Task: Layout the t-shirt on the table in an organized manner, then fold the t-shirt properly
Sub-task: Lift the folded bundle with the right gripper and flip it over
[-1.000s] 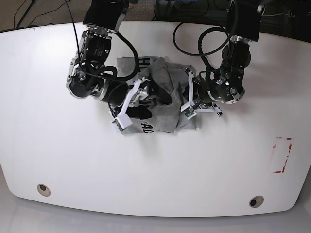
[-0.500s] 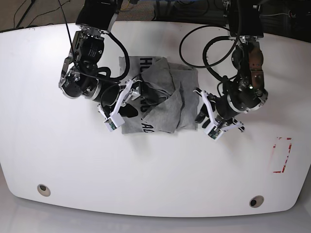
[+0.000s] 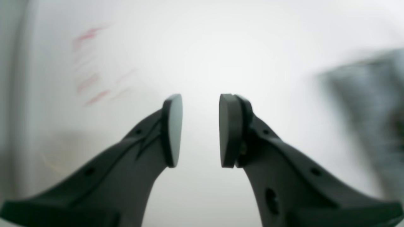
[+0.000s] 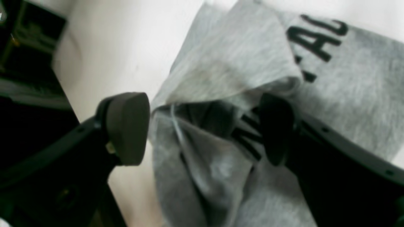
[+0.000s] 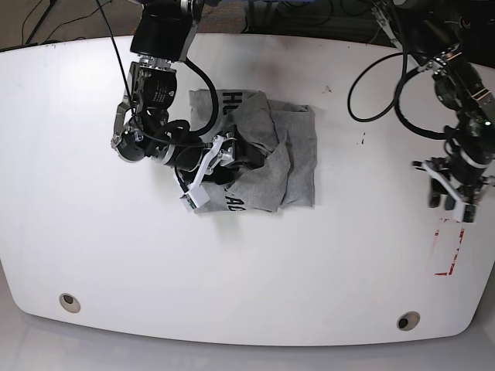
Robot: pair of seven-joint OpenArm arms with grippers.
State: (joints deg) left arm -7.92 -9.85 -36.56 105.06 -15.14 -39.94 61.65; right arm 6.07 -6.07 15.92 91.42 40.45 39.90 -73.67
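My right hand (image 4: 202, 129) is spread wide, its two pads straddling a raised fold of the shirt (image 4: 227, 72); one pad (image 4: 126, 126) sits just off the cloth's edge over bare worktop (image 4: 120, 47), the other lies over the cloth by the black lettering (image 4: 315, 37). The pads are not pinching the fold; there is cloth between them, but they stand apart from it.

From above, that hand (image 5: 207, 171) lies over the shirt's (image 5: 298, 147) near-left part. The shirt lies bunched in a rough, wrinkled square on the worktop (image 5: 85, 247), a little left of the middle and towards the far edge, with layers overlapping and part of the lettering showing.

My left hand (image 3: 197, 130) is partly spread, a clear gap between its pads (image 3: 172, 129), with nothing between them. It hangs over bare white worktop (image 3: 221, 47), well apart from the shirt (image 3: 372, 104), which shows only as a grey blur at the side. Seen from above, this hand (image 5: 452, 189) is out by the worktop's edge, just beside the red tape mark (image 5: 448, 247).
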